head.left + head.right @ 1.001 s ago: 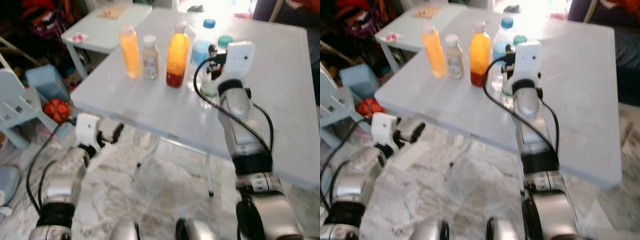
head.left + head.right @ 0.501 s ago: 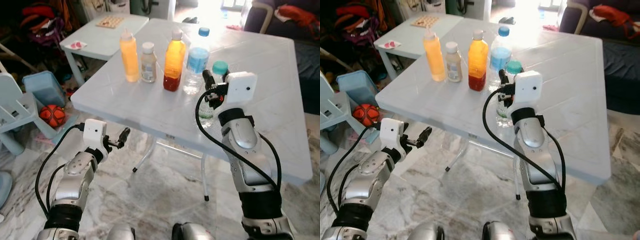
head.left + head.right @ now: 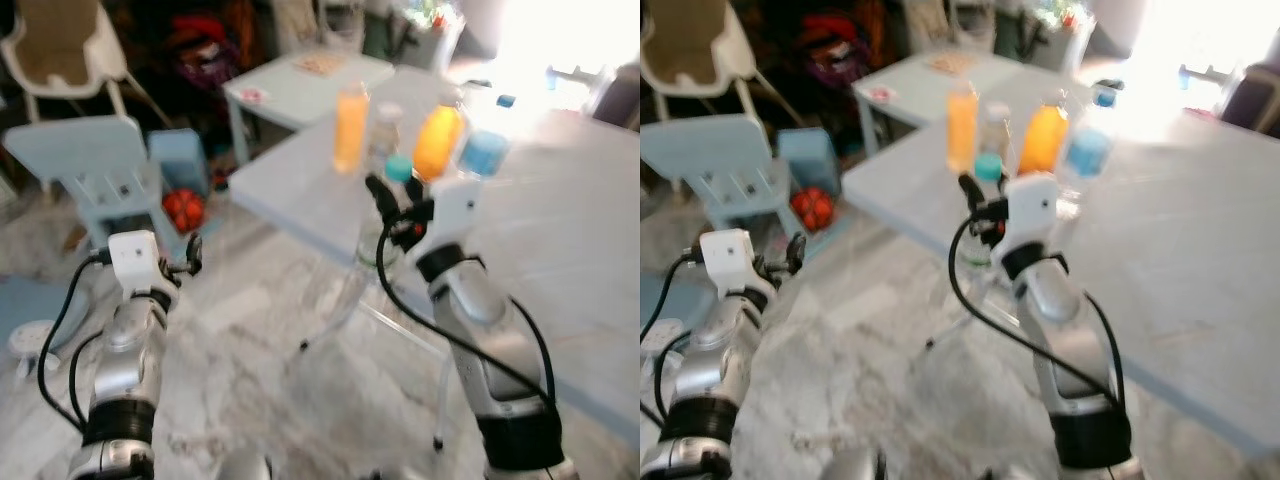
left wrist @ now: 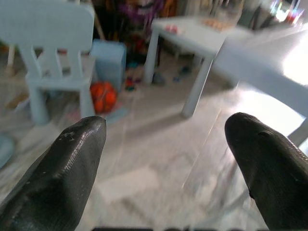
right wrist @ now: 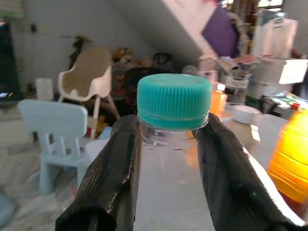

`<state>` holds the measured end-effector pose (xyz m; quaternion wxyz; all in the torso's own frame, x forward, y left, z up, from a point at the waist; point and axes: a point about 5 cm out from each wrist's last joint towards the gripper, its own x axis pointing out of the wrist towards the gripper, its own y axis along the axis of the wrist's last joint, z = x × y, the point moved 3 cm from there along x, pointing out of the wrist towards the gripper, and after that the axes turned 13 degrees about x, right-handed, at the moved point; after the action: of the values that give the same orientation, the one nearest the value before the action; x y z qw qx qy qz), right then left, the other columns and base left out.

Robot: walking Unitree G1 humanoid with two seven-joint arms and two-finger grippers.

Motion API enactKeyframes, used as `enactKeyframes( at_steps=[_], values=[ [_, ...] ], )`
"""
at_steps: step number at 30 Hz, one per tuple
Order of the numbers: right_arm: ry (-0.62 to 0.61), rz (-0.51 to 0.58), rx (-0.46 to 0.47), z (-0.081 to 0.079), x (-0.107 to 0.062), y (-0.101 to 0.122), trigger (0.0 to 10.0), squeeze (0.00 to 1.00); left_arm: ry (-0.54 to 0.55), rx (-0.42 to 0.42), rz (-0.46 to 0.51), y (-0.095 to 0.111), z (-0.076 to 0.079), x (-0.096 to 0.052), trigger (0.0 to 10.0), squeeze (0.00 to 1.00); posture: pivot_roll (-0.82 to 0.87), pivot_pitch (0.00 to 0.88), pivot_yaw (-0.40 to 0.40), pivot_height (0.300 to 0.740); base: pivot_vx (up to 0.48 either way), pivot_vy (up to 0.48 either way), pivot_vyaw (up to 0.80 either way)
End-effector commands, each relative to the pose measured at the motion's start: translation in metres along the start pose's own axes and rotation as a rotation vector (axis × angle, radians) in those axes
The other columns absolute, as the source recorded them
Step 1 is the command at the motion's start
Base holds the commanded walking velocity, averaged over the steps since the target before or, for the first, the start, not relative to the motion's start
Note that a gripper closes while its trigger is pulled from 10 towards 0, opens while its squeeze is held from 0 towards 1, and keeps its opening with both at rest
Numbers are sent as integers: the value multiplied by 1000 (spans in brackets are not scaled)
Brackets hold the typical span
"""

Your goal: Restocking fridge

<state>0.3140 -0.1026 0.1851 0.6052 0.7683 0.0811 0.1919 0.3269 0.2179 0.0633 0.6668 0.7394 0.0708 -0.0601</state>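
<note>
The right gripper (image 5: 166, 159) clamps a teal-capped clear bottle (image 5: 172, 101) lifted off the pale table (image 3: 560, 260). At ten o'clock, a small blue chair (image 3: 95, 175) on marble floor (image 3: 260, 370); left gripper (image 4: 166, 154) hangs wide apart.

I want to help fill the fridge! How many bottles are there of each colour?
Orange juice bottles: 2
Pale bottle with a white cap: 1
Blue bottle with a blue cap: 1
Clear bottle with a teal cap, held by the right gripper: 1
Total: 5
</note>
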Motion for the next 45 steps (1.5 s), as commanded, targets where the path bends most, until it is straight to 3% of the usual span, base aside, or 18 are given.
enactKeyframes(
  at_steps=[1,2,3,4,9,15,16,18,24,31,36,38,45],
  values=[
    [42,-45,18,-5,-1,-10,10000,0,-55,50,20,7,7,0,10000,0,33,0,-14,740,0,0,800],
    [78,-47,-2,-7,0,-10,10000,0,-121,121,30,7,11,-3,10000,0,34,0,-9,740,0,0,800],
    [78,-47,-2,-7,0,-10,10000,0,-121,121,30,7,11,-3,10000,0,34,0,-9,740,0,0,800],
    [105,-53,-21,-7,1,-11,10000,0,-187,194,32,5,12,-7,10000,0,39,0,-3,740,0,0,800],
    [75,-88,-67,9,-1,-21,10000,0,-264,304,53,-1,12,-23,10000,0,38,0,12,740,0,0,800],
    [-32,-67,-85,25,-10,-23,10000,0,-140,184,45,-5,2,-43,10000,0,73,0,7,740,0,0,800],
    [-132,-61,-40,32,-19,-30,10000,0,-42,129,21,-15,1,-55,10000,0,80,0,3,740,0,0,800],
    [-156,-65,-32,33,-22,-33,10000,0,-10,121,12,-18,0,-58,10000,0,90,0,-4,740,0,0,800],
    [-166,-69,-12,23,-26,-43,10000,0,31,120,-5,-29,13,-89,10000,0,118,0,-18,740,0,0,800],
    [-210,-44,-29,34,-23,-38,10000,0,149,106,-58,-35,3,-116,10000,0,146,0,-27,740,0,0,800],
    [-232,-47,-21,36,-24,-40,10000,0,108,173,-30,-29,4,-106,10000,0,140,0,-33,740,0,0,800],
    [-210,-49,-15,32,-21,-40,10000,0,42,221,6,-21,7,-86,10000,0,124,0,-37,740,0,0,725],
    [-256,-23,1,38,-19,-37,10000,0,12,271,29,-11,-1,-51,10000,0,92,0,-31,740,0,0,0]
  ],
)
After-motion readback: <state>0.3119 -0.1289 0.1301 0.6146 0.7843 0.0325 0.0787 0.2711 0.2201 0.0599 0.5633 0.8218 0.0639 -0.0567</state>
